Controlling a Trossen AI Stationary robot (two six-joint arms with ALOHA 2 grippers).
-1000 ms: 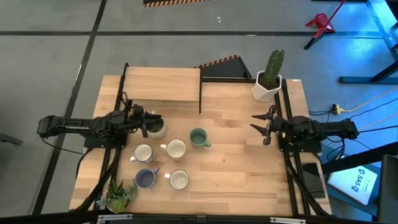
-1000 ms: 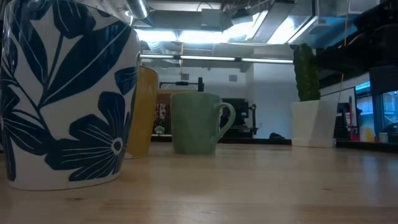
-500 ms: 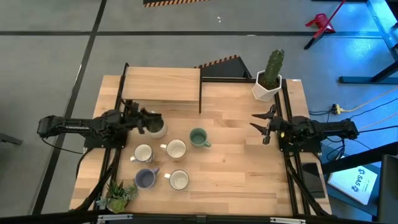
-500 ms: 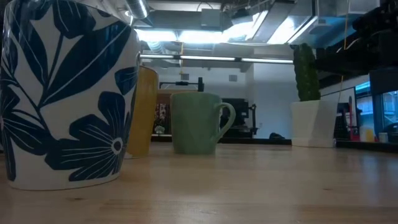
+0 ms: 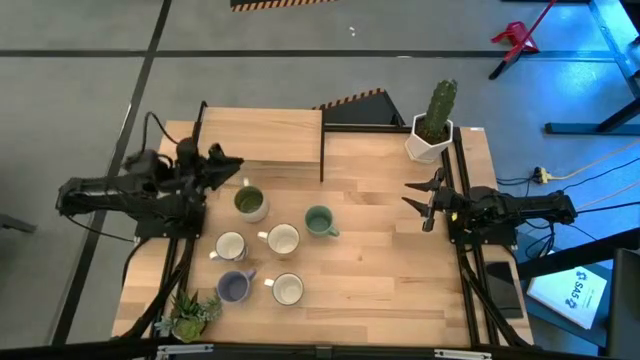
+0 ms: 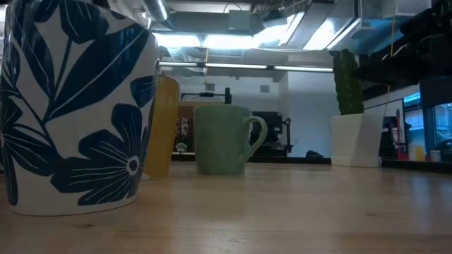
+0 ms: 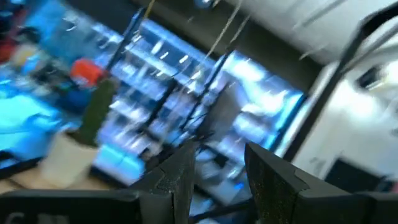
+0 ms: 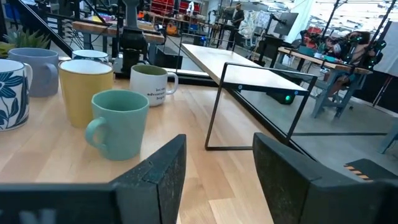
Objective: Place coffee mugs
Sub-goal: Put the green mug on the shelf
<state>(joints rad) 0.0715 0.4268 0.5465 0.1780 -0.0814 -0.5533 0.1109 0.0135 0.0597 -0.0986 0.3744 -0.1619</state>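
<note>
Six coffee mugs stand upright on their bases on the wooden table [image 5: 380, 270]. A whitish mug with a green inside [image 5: 250, 203] is farthest back. A sage green mug [image 5: 320, 221], a cream-yellow mug [image 5: 283, 239] and a whitish mug [image 5: 230, 246] stand in front of it. A lavender mug [image 5: 234, 287] and a blue-flowered white mug [image 5: 288, 289] are nearest. My left gripper [image 5: 228, 168] hangs open and raised, left of and beyond the green-inside mug, with nothing between its fingers [image 7: 174, 180]. My right gripper [image 5: 420, 200] waits open at the table's right side.
A raised wooden shelf [image 5: 262, 137] with a thin black frame [image 8: 255, 106] stands at the back left. A white faceted pot with a cactus [image 5: 430, 130] sits at the back right, and a small green plant [image 5: 190, 315] at the near left corner. Bare wood lies between the mugs and my right gripper.
My left gripper has risen from beside the green-inside mug and drawn back toward the table's far left, its fingers tipping upward. The gap between its fingers looks the same. The mug has stayed where it stood.
</note>
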